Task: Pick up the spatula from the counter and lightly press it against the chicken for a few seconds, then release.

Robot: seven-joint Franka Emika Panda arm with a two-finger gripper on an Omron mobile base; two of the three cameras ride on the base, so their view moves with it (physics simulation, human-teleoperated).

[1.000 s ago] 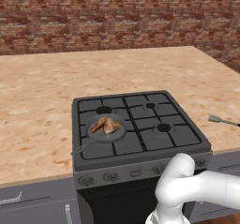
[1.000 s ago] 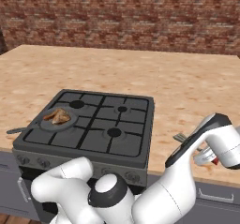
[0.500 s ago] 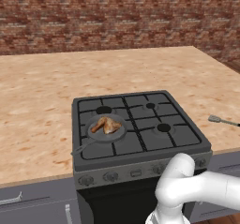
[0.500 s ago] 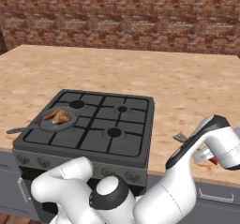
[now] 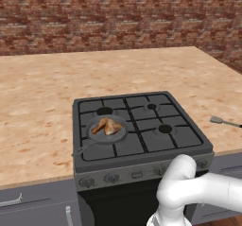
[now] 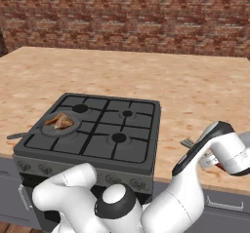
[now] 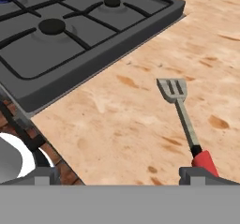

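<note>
Currently the gripper [image 7: 121,175] is standing wide open over the desk [image 5: 42,92] to the right of the stove [image 5: 182,137], and it is holding nothing. In the hand view its two dark fingertips [image 7: 43,174] are showing far apart at the bottom. The spatula [image 7: 186,121] is lying flat on the desk in front of them.

The spatula's slotted metal head is pointing away from the hand, towards the far part of the desk. Its red handle is running down to the fingertip at the lower right of that view and disappearing behind it. Whether that fingertip is touching the handle I cannot tell. The spatula is resting just beside the stove's right edge, apart from it, with bare desk showing between the two.

In the left base view the spatula is appearing at the right edge of the picture, on the desk beyond the stove. In the right base view its head is peeking out just left of the arm's dark wrist.

The chicken [image 5: 108,126] is sitting in a small grey pan [image 5: 122,135] on the stove's front left burner, well apart from the spatula and the gripper. The pan's handle is sticking out towards the stove's front left corner. A brick wall [image 5: 118,21] is rising behind the desk.
</note>
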